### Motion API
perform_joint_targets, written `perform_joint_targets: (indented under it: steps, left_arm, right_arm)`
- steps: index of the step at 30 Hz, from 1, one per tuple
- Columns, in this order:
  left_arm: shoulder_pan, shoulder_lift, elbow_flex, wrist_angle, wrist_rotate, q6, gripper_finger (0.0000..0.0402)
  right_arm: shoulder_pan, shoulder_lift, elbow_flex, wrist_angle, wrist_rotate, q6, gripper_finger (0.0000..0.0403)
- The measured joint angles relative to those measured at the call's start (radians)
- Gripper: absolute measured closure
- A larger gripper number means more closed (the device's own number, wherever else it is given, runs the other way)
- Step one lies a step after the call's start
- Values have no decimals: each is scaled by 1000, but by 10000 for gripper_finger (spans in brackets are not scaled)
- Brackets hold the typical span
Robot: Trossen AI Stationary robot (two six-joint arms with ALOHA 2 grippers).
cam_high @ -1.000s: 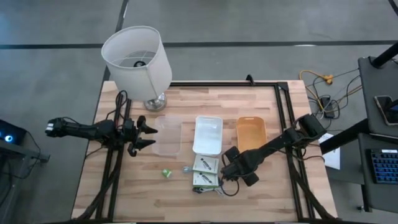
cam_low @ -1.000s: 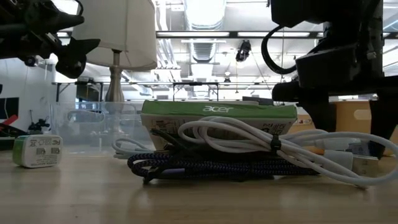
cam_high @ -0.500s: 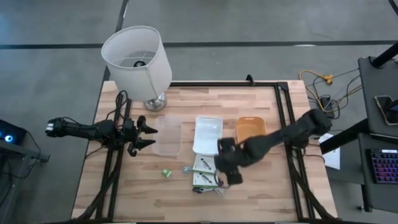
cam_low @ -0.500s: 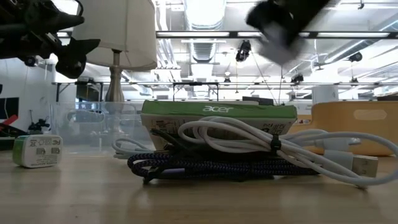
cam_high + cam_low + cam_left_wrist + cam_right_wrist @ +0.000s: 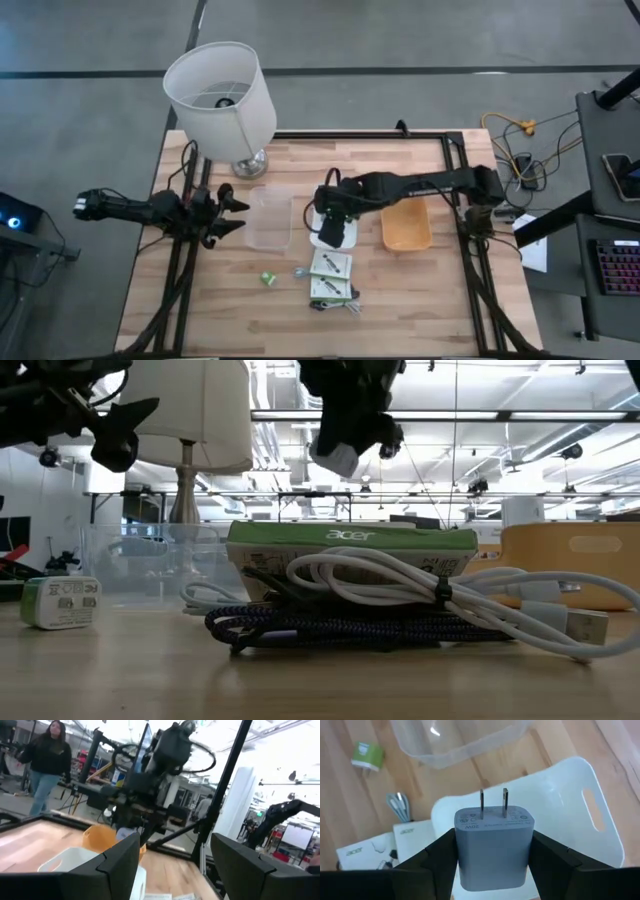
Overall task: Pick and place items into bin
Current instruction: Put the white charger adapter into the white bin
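My right gripper [image 5: 335,226] hangs over the white bin [image 5: 345,196], shut on a grey-blue cube charger [image 5: 493,845] with two metal prongs; the low view shows the cube [image 5: 339,458] high in the air. Two white packets with dark print [image 5: 330,276] lie flat on the table near the bin, with coiled cables [image 5: 400,605] against them. A tiny green piece [image 5: 268,279] and a small metal bit [image 5: 300,271] lie to their left. My left gripper [image 5: 232,215] waits, open, left of the clear bin [image 5: 270,218]. My right gripper pinches the cube by two opposite side faces [image 5: 462,855], one dark finger [image 5: 437,862] on each side. The fingers slant down from above. The prongs [image 5: 493,802] point away from the wrist. The cube is lifted clear, above the white bin's near end.
Three bins stand side by side mid-table: clear, white, and orange [image 5: 405,220]. A white-shaded lamp [image 5: 220,90] stands at the far left corner. A black frame rail [image 5: 452,180] runs along the table's edges. A person [image 5: 45,765] stands in the room beyond.
My right gripper, shut on the cube, rose from table height just right of the packets and swung toward the far-left, ending over the white bin. The cube travelled with it, lifted well clear of the table.
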Motion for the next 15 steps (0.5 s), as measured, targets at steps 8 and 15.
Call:
perform_joint_targets:
  steps: [8,15]
  left_arm:
    - [0,1,0,87,-1,-25,173]
    - [0,1,0,129,-96,-204,173]
  right_arm:
    - [-7,56,4,-16,-10,17,207]
    - [-63,125,5,-58,18,-12,201]
